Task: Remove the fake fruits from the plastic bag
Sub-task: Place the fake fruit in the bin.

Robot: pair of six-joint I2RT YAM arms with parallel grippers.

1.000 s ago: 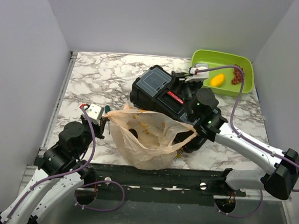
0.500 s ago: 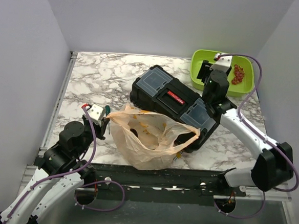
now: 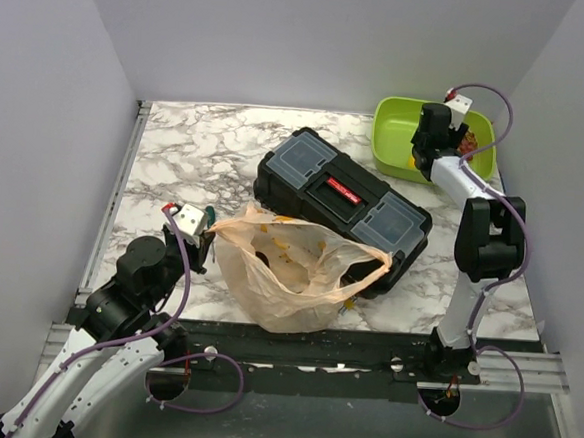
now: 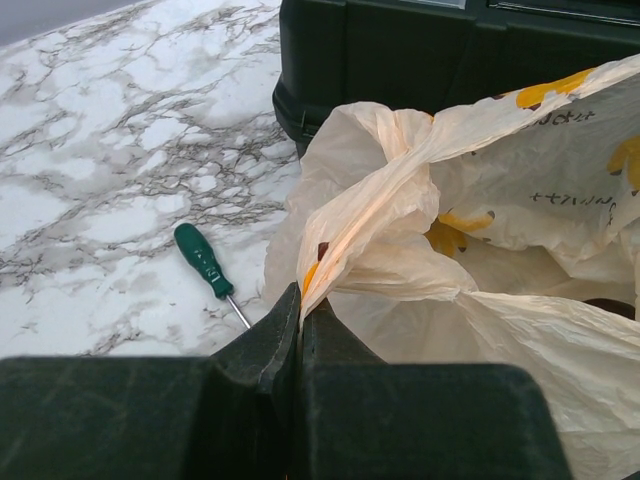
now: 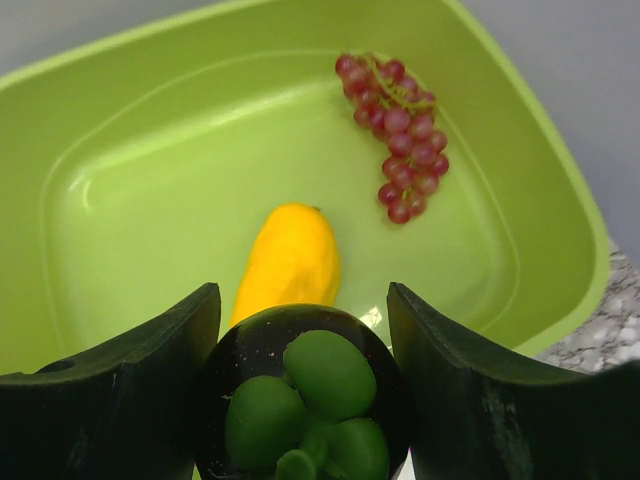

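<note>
marble tabletop point(image 3: 197, 142): left gripper point(image 4: 298, 330) is pinched tight on the rim of the plastic bag point(image 3: 288, 269). right gripper point(image 5: 300, 305) clamps 1 dark plum point(image 5: 300, 390) over the green tub point(image 5: 120, 130), above the yellow fruit point(image 5: 288, 260). likely next: spread the fingers and drop it in.

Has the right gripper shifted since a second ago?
Yes. The right gripper, shut on a dark plum, has swung rightward from over the black toolbox and now hangs over the green bin.
</note>
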